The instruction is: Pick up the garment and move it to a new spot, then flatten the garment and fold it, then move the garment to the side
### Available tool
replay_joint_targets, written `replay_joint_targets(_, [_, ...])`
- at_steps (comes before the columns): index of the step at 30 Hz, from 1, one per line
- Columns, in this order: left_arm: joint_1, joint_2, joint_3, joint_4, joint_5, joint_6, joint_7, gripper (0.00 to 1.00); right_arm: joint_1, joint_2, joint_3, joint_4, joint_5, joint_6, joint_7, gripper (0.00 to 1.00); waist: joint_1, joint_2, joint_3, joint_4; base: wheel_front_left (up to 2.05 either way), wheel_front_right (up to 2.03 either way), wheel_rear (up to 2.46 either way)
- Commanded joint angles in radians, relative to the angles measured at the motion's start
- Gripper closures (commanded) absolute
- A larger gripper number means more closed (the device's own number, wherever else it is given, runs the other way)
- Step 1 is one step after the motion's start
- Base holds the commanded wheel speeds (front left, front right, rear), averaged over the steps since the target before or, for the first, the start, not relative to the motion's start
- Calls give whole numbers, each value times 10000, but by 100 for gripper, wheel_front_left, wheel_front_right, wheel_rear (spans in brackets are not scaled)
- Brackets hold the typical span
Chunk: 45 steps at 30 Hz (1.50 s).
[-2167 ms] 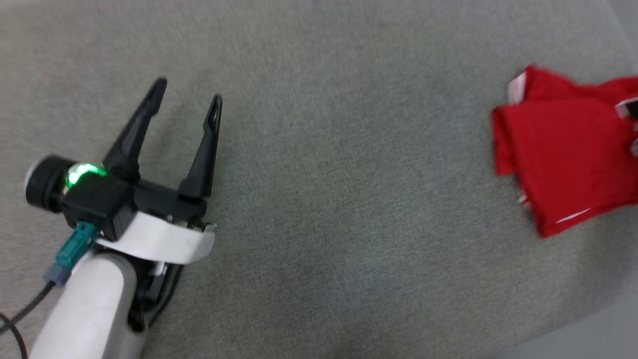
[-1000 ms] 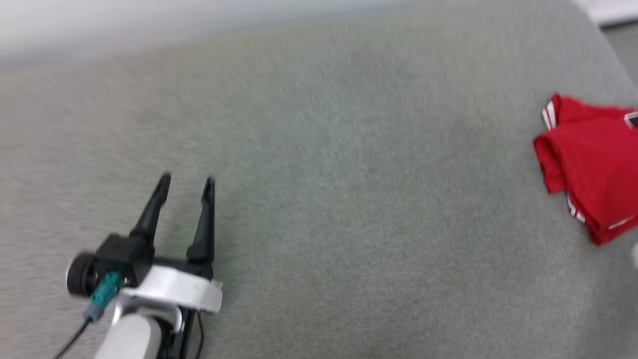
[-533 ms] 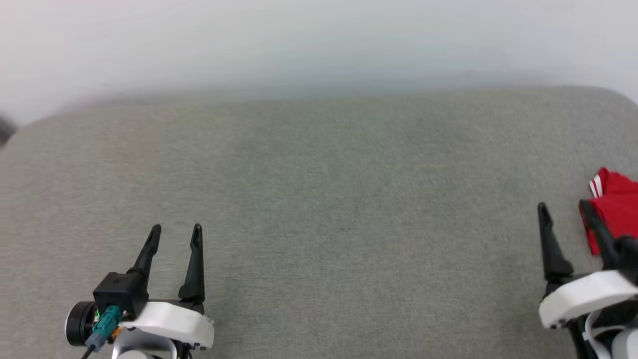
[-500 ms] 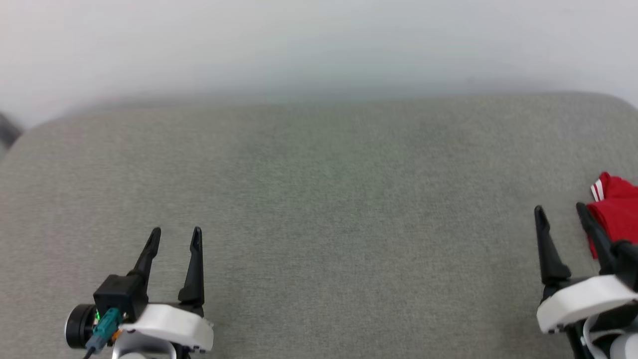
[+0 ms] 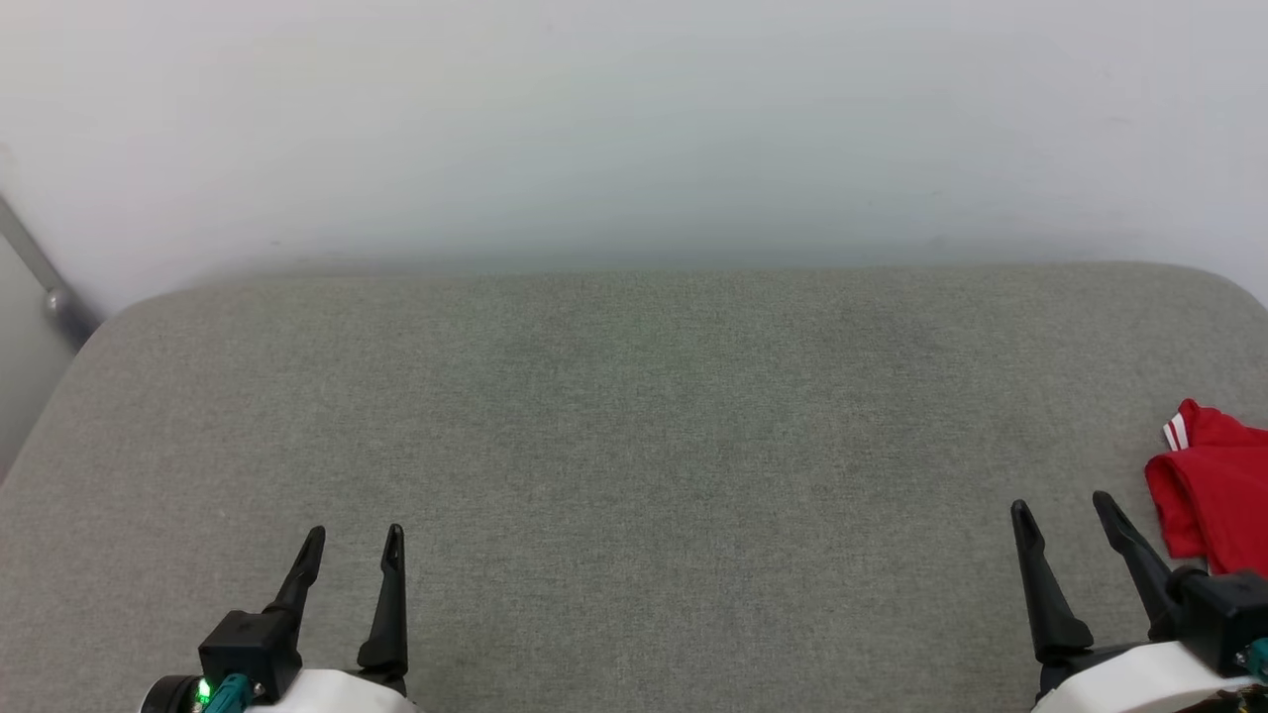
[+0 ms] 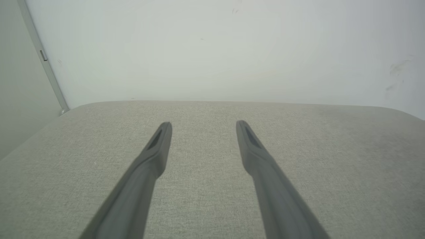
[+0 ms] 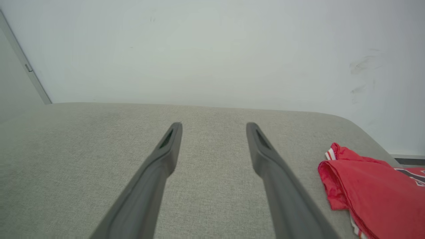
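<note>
Currently I am holding my right gripper (image 5: 1062, 505) spread wide and empty, fingers pointing out over the grey padded surface (image 5: 634, 426). My left gripper (image 5: 355, 535) is sitting well apart from it, likewise spread wide and gripping nothing. Just beside my right outer finger, the garment (image 5: 1214, 490) is lying folded, red, with striped white trim showing at its far corner. A pale wall (image 5: 634, 129) is rising behind the surface.
</note>
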Motion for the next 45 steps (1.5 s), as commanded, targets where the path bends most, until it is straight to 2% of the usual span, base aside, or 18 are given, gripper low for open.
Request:
replay_joint_targets(1, [53,-44,-23,73,37,-39,-40,0,87,45,27,-50,-73,-11,44,0,2,-1,-21,-9,0,0,0])
replay_joint_targets(18, [-132,-221,262,397,91,-303,-83,0,-4,-51,55,108,147,-10,54,0,2,-1,-94,-21,0,0,0])
replay_joint_targets(19, [-65,-219,236,391,21,-271,-16,100,34,-11,58,100,127,-2,105,100,2,-1,-94,-22,0,0,0])
replay_joint_targets(22, [34,-314,196,583,-105,-282,42,100,71,3,71,349,222,0,124,100,2,-1,-94,-21,0,0,0])
replay_joint_targets(35, [-277,-683,772,739,-2216,-677,688,100,-401,24,-19,970,2868,-1,243,100,2,-1,-39,-24,0,0,0])
replay_joint_targets(45, [-457,-909,1119,814,-3482,-918,1077,100,-680,41,-78,1348,4436,-2,317,100,2,-1,-1,-26,0,0,0])
